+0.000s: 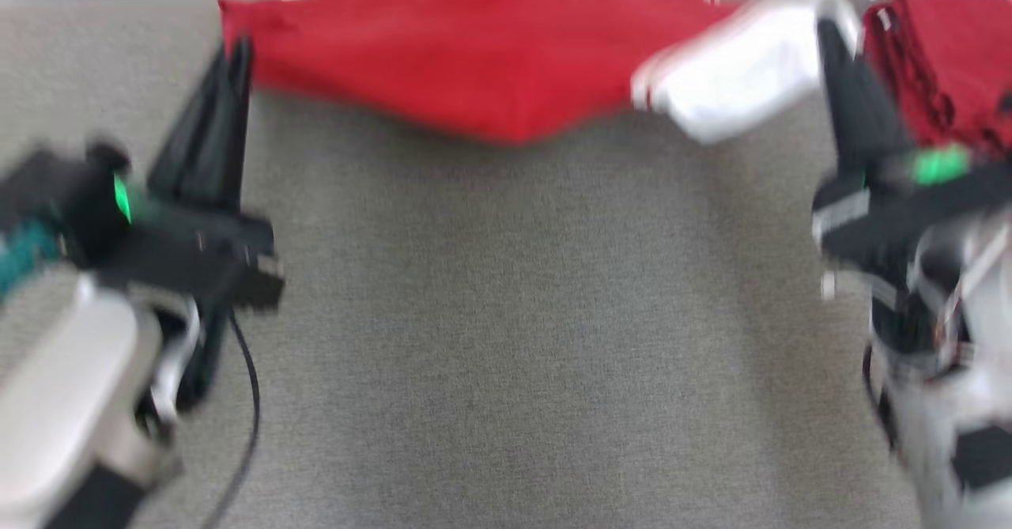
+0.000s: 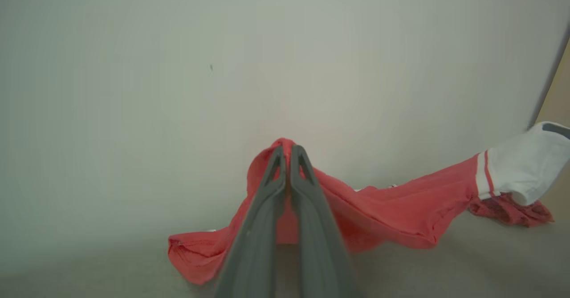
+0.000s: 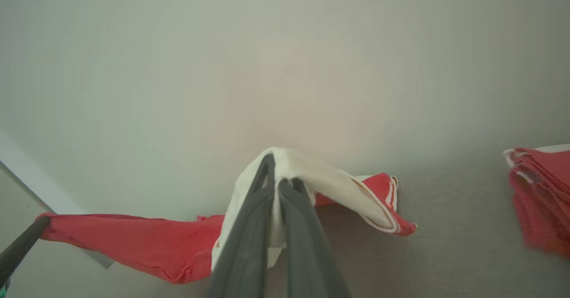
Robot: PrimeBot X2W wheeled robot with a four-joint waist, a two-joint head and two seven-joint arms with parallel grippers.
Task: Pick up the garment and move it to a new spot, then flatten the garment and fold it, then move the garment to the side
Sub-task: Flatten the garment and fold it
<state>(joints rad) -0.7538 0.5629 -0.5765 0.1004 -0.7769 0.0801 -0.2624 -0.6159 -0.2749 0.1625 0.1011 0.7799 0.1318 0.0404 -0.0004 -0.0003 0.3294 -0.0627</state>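
Note:
The garment (image 1: 482, 62) is red with a white, red-striped sleeve (image 1: 735, 70). It hangs stretched between my two grippers above the grey table, sagging in the middle. My left gripper (image 1: 237, 47) is shut on the red corner at the far left; in the left wrist view (image 2: 288, 149) the red cloth (image 2: 383, 209) drapes from the fingertips. My right gripper (image 1: 828, 31) is shut on the white sleeve; in the right wrist view (image 3: 276, 166) the white cloth (image 3: 320, 180) folds over its fingers and the red part (image 3: 133, 244) trails left.
A stack of folded red garments (image 1: 941, 54) lies at the far right of the table, also the stack (image 3: 541, 195) in the right wrist view. The grey table top (image 1: 506, 339) spreads wide below the hanging cloth. A pale wall stands behind.

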